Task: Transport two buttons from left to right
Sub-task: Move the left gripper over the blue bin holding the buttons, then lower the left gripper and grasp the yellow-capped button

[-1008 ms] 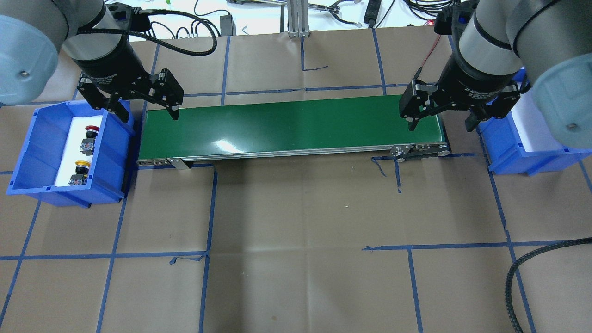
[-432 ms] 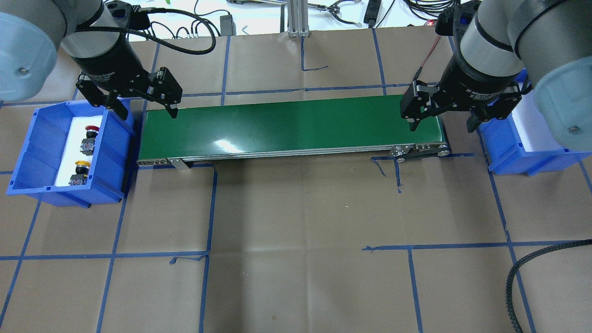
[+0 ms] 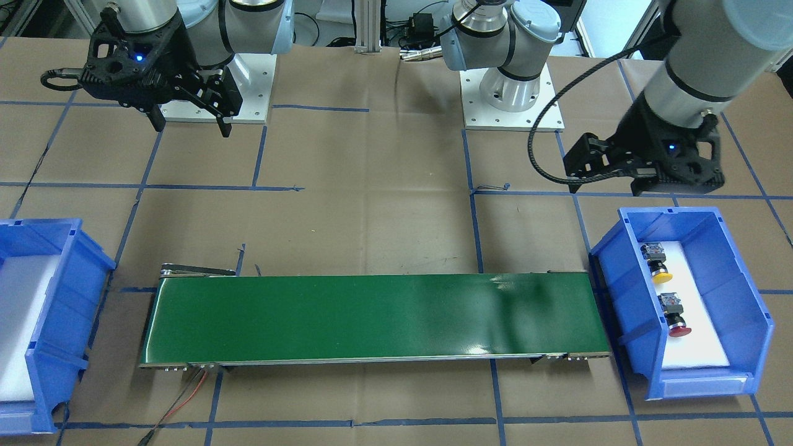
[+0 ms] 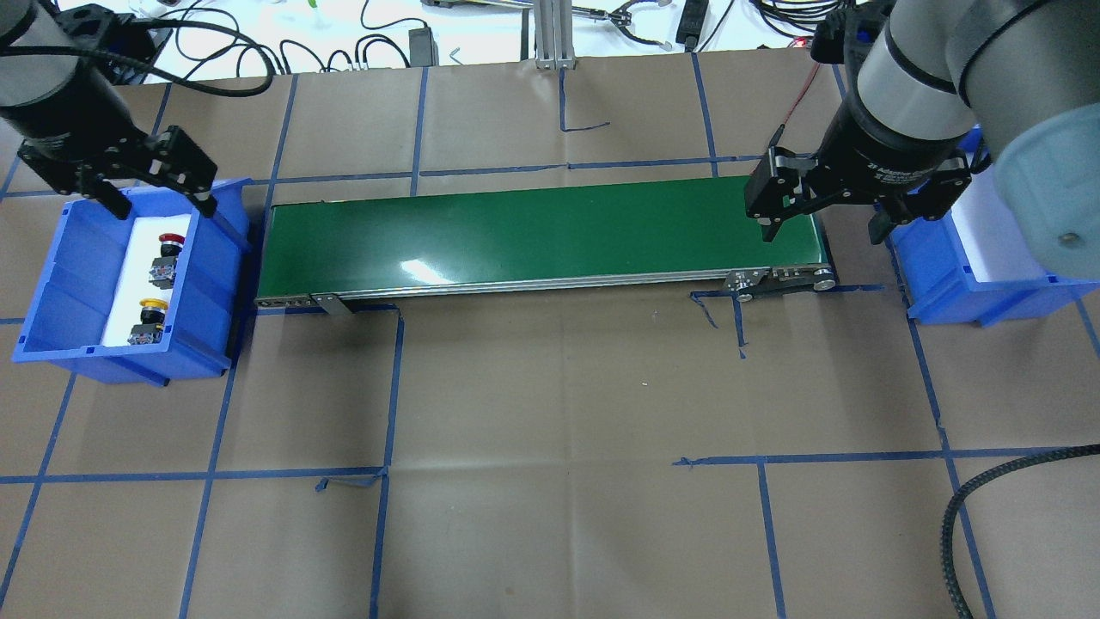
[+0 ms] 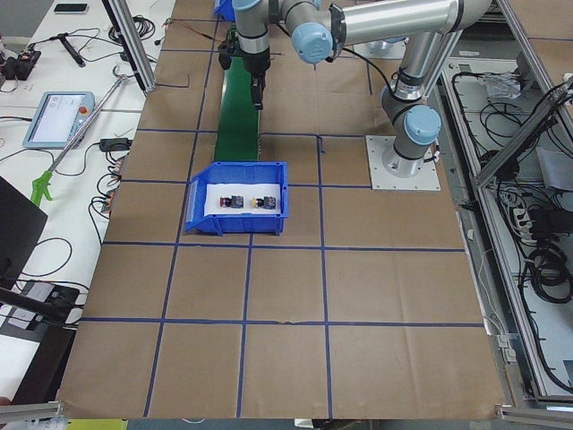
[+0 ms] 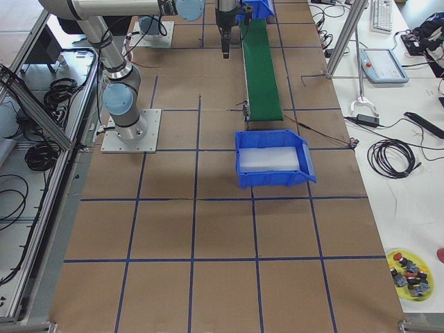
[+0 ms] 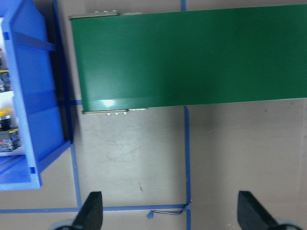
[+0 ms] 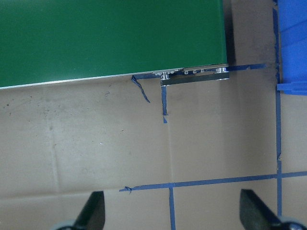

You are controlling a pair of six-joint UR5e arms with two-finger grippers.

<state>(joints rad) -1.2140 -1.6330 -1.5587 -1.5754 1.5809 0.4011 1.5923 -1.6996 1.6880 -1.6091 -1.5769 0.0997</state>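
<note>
The red-capped button [image 4: 171,240] and the yellow-capped button [image 4: 153,306] lie on white foam in the left blue bin [image 4: 51,284]. They also show in the front view, the yellow button [image 3: 660,276] and the red button [image 3: 679,329]. My left gripper [image 4: 161,209] is open and empty, raised over the bin's far edge. Its wrist view shows open fingers [image 7: 91,213] and the yellow button [image 7: 5,113] at the left edge. My right gripper [image 4: 822,232] is open and empty, above the right end of the green conveyor belt [image 4: 541,232].
The right blue bin [image 4: 941,275] with white foam stands beside the belt's right end. The belt's roller frame [image 4: 782,281] juts out at its right front corner. A black cable [image 4: 971,499] loops at the lower right. Brown paper with blue tape lines covers the table.
My left gripper has moved left, from over the belt's left end to over the left bin's far edge. The right gripper has barely moved. The buttons have not moved.
</note>
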